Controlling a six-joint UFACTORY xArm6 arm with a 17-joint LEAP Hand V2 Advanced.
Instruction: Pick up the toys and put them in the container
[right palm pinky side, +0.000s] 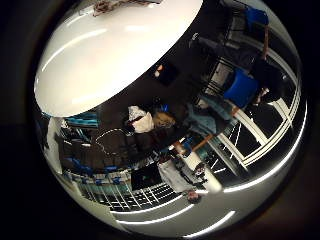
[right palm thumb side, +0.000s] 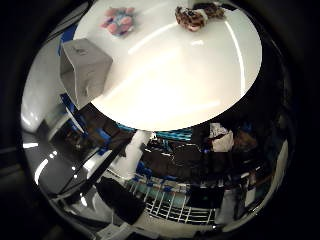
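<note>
A round white table (right palm thumb side: 170, 75) shows at some distance from the palm. On it, near one edge, stands a grey open box-shaped container (right palm thumb side: 82, 70). A pink and blue soft toy (right palm thumb side: 117, 21) lies on the table beside the container. Further along the far rim lies a brown and white plush toy (right palm thumb side: 192, 17), with a darker toy (right palm thumb side: 214, 9) touching it. The little finger side view shows the same table (right palm pinky side: 110, 55) with a brown toy (right palm pinky side: 107, 6) at its rim. No part of my right hand shows in either view.
Beyond the table's edge lies a dark room with blue chairs (right palm pinky side: 241, 87), shelves and railings (right palm thumb side: 170, 200), a white post (right palm thumb side: 131, 152) and bright window strips (right palm pinky side: 270, 170).
</note>
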